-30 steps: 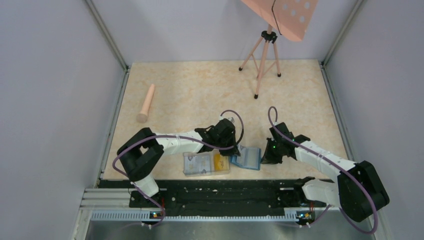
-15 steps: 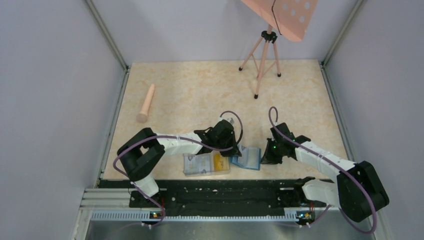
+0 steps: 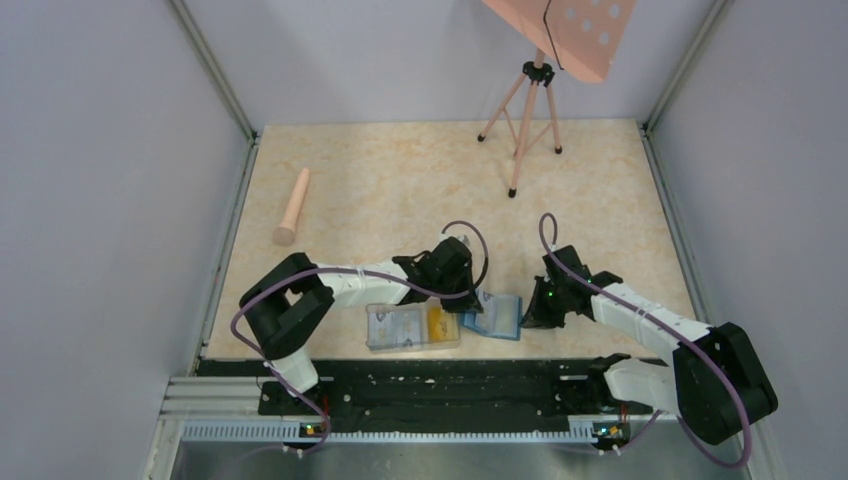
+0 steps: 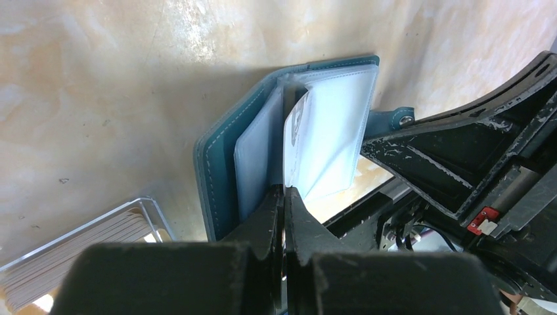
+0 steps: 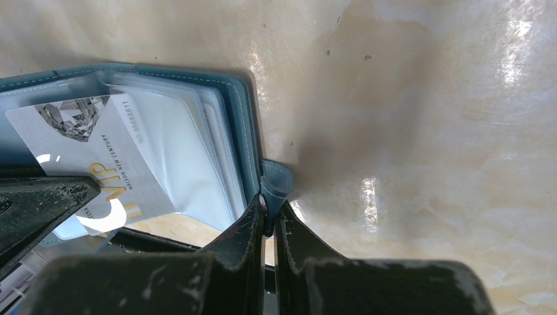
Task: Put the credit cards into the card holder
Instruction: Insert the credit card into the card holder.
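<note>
The teal card holder lies open near the table's front edge, its clear inner pockets fanned out. My left gripper is shut on a pale blue-white credit card with a diamond mark and gold letters. The card's far end rests among the pockets. My right gripper is shut on the holder's snap tab at its right edge. More credit cards, some yellow-orange, fill a clear box just left of the holder.
A pink cylinder lies at the far left of the table. At the back stands a pink tripod carrying a perforated board. A black rail runs along the near edge, close in front of the holder.
The left arm's elbow has shifted slightly right. Both grippers keep their holds and the card holder has not moved.
</note>
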Tool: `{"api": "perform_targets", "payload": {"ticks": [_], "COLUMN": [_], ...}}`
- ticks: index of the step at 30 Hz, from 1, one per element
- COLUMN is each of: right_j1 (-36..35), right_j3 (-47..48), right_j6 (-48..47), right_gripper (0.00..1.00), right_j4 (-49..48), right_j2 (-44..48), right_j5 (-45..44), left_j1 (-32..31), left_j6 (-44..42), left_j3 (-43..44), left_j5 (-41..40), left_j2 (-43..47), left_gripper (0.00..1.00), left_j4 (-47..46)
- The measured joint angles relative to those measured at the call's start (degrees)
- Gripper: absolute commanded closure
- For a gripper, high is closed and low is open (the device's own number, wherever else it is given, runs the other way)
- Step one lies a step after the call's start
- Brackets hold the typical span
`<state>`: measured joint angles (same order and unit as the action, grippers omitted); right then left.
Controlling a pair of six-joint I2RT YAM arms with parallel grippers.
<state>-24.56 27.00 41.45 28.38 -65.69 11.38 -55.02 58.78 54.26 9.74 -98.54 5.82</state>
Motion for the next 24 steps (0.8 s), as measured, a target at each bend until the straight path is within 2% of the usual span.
{"api": "perform_targets", "payload": {"ticks": [24], "right_j1": [0.00], "right_j3": [-0.02], "right_j6": [-0.52], "right_gripper": [1.00], "right_j4": [-0.15], "right_j2": [0.00], "right_j5": [0.28], "left_j1": [-0.61], "left_j6": [1.29], "left_j3": [2.71], "left_j5": [-1.18], "left_j2": [-2.23], "left_gripper": [1.00], "left_j4": [2.43]}}
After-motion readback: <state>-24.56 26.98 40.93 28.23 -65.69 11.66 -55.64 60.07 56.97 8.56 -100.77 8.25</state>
